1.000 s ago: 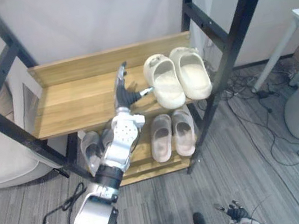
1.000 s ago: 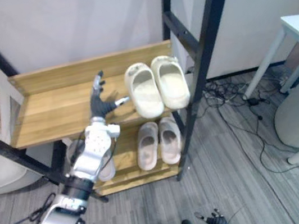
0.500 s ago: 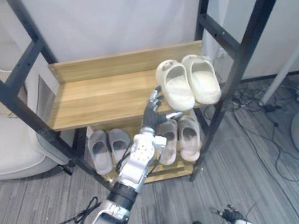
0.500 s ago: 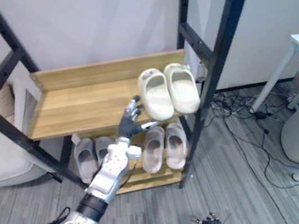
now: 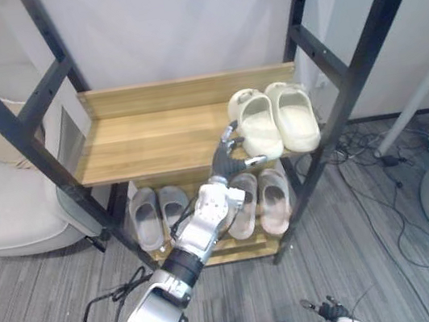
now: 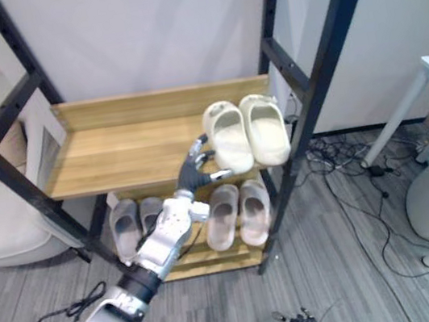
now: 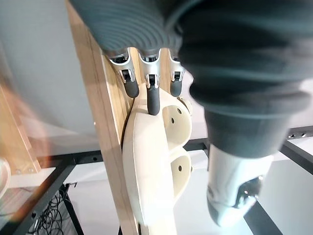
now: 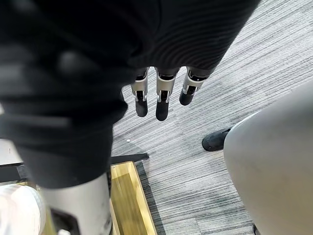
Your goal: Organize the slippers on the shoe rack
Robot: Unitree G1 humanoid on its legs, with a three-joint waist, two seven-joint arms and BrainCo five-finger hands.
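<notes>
Both eye views look down from the head at the rack [image 5: 154, 138], head-on and from a little way off. They share the whole scene, with everything a touch further left in the right eye's frame. The left wrist view looks along the left hand [image 7: 149, 98], very close to the cream slippers [image 7: 146, 171]. The right wrist view looks past the right hand [image 8: 163, 105] at the floor [image 8: 195, 161].

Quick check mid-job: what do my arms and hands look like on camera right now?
The left arm is silver-grey, with a perforated forearm shell and a black joint ring. The left hand and right hand both have silver fingers with dark tips under a dark ribbed cover.
</notes>
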